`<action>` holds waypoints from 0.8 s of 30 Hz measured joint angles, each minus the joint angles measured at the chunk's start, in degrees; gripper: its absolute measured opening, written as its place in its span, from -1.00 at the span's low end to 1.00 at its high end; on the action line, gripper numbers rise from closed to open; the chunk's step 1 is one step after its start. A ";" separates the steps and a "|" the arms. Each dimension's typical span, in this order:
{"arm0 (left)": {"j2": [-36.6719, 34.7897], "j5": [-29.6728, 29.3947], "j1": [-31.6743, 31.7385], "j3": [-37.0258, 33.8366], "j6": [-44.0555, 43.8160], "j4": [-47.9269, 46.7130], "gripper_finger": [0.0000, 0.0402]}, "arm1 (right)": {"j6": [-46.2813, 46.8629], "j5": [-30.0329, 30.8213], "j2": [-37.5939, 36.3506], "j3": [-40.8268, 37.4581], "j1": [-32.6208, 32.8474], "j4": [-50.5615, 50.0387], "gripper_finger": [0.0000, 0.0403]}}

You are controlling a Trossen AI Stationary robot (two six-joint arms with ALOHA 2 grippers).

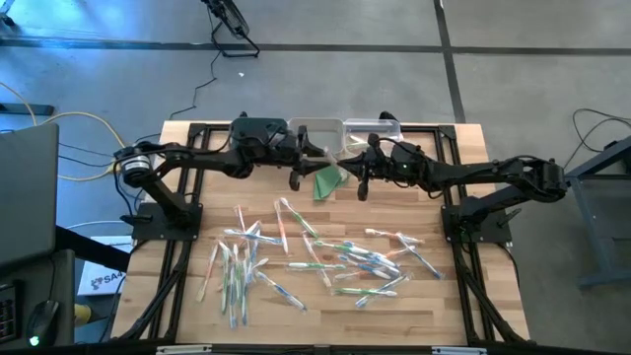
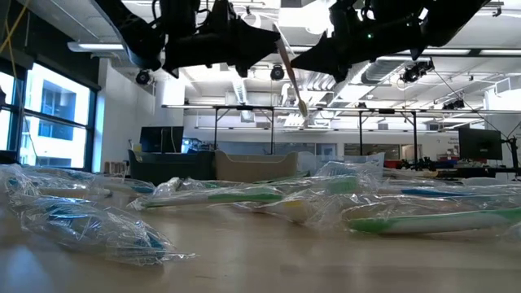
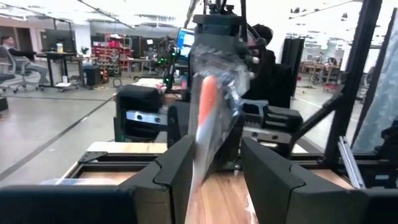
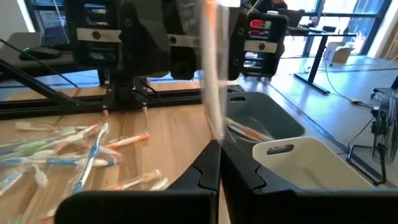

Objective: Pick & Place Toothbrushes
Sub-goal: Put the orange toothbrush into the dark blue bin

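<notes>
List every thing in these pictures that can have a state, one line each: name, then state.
left gripper: open, fingers either side of the wrapped toothbrush, not clamped.
right gripper: shut on the wrapped toothbrush.
wrapped toothbrush: held upright in the air between the two arms.
loose toothbrushes: lying scattered on the table.
bins: at the table's far edge; one holds toothbrushes.

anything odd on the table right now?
One thing: a folded green triangle lies near the bins, the only item that isn't a wrapped toothbrush. The pile lies scattered. The right tool holds one wrapped toothbrush upright.
</notes>
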 joint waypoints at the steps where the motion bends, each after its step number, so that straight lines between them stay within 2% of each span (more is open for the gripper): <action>1: 0.24 0.02 0.02 0.33 -0.02 -0.42 -0.34 | 0.01 -0.02 0.00 0.00 0.00 -0.06 -0.99; 13: 0.30 -0.09 -0.03 1.54 -0.02 -3.99 -0.37 | 0.24 -0.07 0.00 0.00 0.00 -0.08 -0.99; 24: 0.30 -0.58 0.00 1.54 -0.01 -3.78 -0.92 | 0.40 -0.31 0.00 0.00 0.04 -0.12 -0.99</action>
